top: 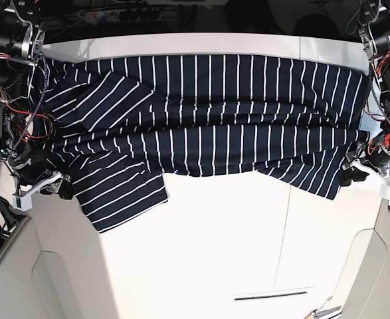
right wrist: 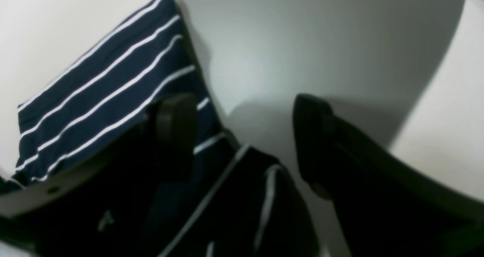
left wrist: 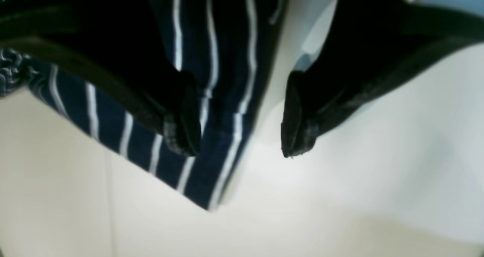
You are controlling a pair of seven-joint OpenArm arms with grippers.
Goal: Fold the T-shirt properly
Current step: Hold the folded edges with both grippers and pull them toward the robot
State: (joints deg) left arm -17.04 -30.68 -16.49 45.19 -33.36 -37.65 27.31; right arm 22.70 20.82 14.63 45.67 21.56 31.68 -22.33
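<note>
1. The T-shirt [top: 208, 123] lies spread across the far half of the white table [top: 248, 252], running nearly from the left edge to the right edge — bunched into long creases through its middle.
2. One sleeve [top: 118, 193] juts toward the near side at the left, lying flat with its stripes running on a diagonal.
3. The left gripper [left wrist: 240, 113] sits low at the shirt's corner by the right edge of the table, jaws wide apart. One finger is over the striped cloth, the other over bare table — nothing pinched between them.
4. The right gripper [right wrist: 245, 143] is down by the sleeve at the table's left edge, jaws wide too. One finger [right wrist: 176, 122] is over the cloth, the other beside the fabric's edge; nothing is pinched between them.
</note>
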